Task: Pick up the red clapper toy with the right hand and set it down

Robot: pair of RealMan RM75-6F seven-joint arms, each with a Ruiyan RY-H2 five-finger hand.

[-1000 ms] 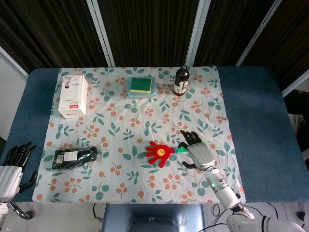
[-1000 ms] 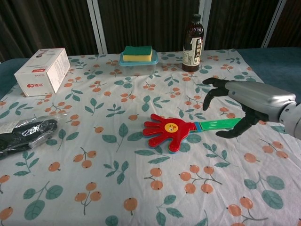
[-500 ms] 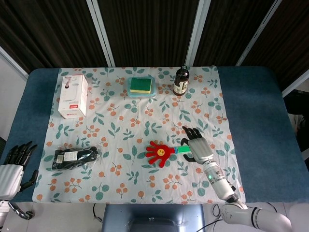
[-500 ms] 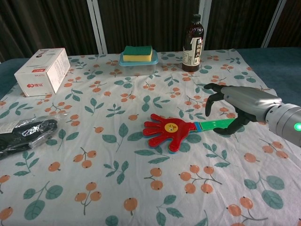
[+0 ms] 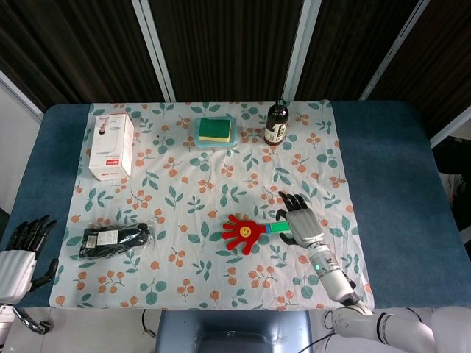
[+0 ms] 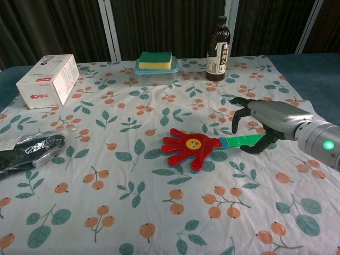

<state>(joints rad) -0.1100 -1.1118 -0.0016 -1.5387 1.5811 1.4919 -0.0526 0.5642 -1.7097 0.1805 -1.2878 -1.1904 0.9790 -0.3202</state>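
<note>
Clapper toy (image 6: 193,148) lies flat on the table (image 5: 383,169), toward its front edge. Right hand (image 6: 265,118) hovers over the green handle, fingers spread, holding nothing. Left hand (image 5: 18,250) rests open at the front left corner.

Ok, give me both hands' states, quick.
Left hand: open, holding nothing, at the table's near left edge.
Right hand: open, fingers arched over the clapper handle, not gripping.

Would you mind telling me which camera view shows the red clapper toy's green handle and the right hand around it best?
The chest view: the red clapper toy is large, its green handle running under the right hand. The head view shows both small from above, contact unclear.
</note>
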